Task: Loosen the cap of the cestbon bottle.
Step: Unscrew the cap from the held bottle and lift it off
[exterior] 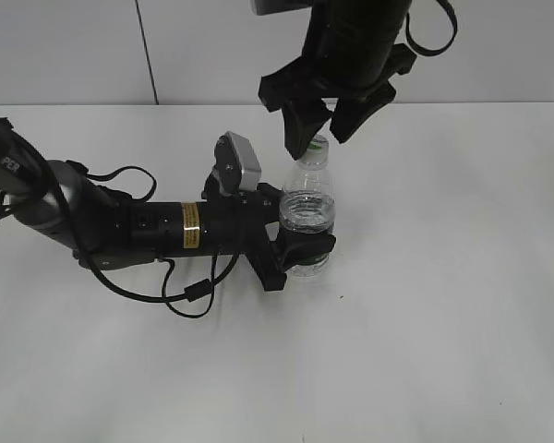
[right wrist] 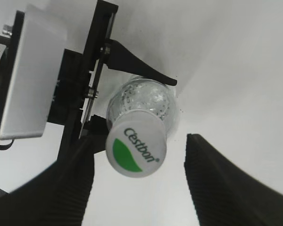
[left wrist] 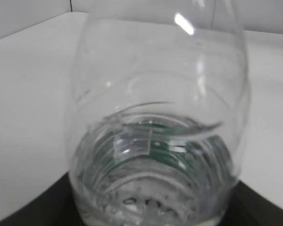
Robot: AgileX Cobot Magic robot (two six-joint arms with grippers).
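The clear cestbon bottle stands upright on the white table, and it fills the left wrist view, where its green label shows through the plastic. My left gripper is shut on the bottle's lower body from the left. Its white cap with a green leaf mark and lettering faces the right wrist camera; in the exterior view the cap sits between the right fingers. My right gripper hangs open just above and around the cap, its fingers apart on either side without touching it.
The left arm lies low across the table's left half with a looped black cable beneath it. Its wrist camera housing sits close beside the bottle. A grey wall bounds the table's far edge.
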